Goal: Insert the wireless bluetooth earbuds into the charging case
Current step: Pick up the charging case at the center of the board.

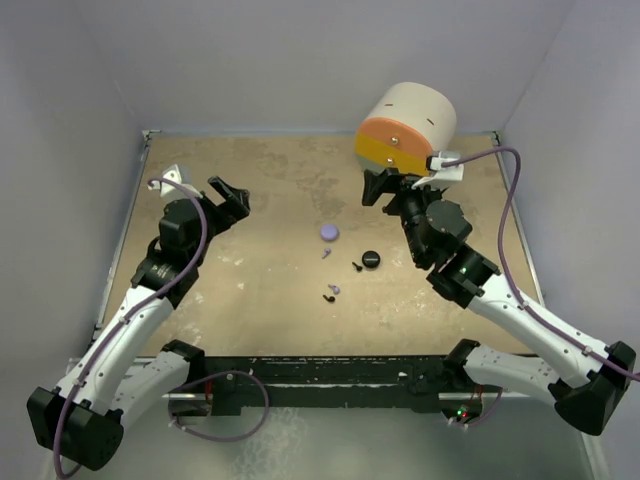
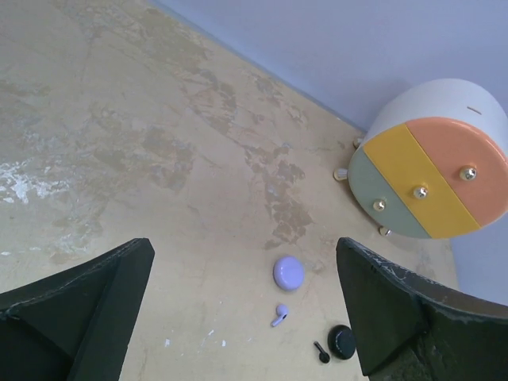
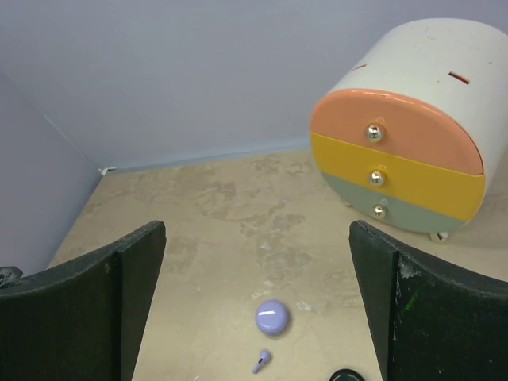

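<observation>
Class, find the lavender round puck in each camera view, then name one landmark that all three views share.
Top external: the lavender round puck sits at about mid-picture.
Left wrist: puck low, just right of centre.
Right wrist: puck low, near centre.
Shared landmark: the cream round drawer box, beyond the puck.

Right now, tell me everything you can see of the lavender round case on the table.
The lavender case is a small round puck with a domed, glossy top, smooth plastic by its look. It seems shut; no seam or hinge can be made out. It lies flat near the middle of the tan table. A lavender earbud lies just on its near side, apart from it; the black case lies farther to the right. Only the table touches it.
</observation>
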Tool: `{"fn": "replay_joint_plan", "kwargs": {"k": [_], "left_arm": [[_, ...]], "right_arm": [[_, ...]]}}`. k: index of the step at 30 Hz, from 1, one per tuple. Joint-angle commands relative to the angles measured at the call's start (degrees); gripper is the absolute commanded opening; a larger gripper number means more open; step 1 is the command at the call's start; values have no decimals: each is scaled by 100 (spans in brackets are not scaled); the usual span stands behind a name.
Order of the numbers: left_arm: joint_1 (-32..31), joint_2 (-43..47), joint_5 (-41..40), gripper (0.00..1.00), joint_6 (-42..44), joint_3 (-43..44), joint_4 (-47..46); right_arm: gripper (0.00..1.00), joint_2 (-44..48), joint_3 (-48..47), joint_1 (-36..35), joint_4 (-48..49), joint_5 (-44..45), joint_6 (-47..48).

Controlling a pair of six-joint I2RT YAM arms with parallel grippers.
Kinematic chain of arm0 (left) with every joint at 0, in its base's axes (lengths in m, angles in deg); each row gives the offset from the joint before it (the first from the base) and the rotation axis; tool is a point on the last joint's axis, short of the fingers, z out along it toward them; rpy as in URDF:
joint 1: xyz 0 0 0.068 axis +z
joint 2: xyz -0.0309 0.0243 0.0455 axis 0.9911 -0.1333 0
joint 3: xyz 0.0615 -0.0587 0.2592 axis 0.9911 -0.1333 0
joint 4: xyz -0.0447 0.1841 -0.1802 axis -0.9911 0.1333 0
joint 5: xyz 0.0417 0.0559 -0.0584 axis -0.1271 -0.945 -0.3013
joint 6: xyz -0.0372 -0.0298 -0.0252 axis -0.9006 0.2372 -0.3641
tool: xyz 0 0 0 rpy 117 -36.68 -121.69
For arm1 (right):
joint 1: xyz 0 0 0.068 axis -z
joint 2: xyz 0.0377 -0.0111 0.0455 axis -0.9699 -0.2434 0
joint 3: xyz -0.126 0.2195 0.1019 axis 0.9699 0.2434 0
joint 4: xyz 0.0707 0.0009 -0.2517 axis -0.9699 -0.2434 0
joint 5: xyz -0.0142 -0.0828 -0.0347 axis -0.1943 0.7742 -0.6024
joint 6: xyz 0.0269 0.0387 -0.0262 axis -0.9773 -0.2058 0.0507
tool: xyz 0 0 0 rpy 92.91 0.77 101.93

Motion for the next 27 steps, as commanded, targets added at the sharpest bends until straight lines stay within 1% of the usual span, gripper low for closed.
{"fn": "replay_joint_plan", "kwargs": {"k": [1,4,7,9,11,13,19,24,27], "left_arm": [[-20,48,91,100,207,-57,-481],[-19,70,297,100,220,-72,-529],[-21,141,126,100,-44,-176,-522],[-23,39,-217,100,-129,-48,-86],[-19,-162,-598,100,-119,245,539],[-25,-306,-698,100,-34,414,804],[-25,-213,-960,100,225,500,845],[-30,-178,-1172,100,464,690,945],[-30,-171,-1218,100,461,868,1210]], "right_arm": [[100,301,61,9,12,8,-140],[100,431,215,8,287,-128,20],[100,434,138,9,176,-59,70],[100,459,185,11,215,-35,134],[100,453,218,15,511,-30,351],[100,378,196,9,526,-18,390],[100,147,35,9,366,-57,380],[100,222,130,10,384,4,385],[100,305,198,10,416,-37,386]]}}
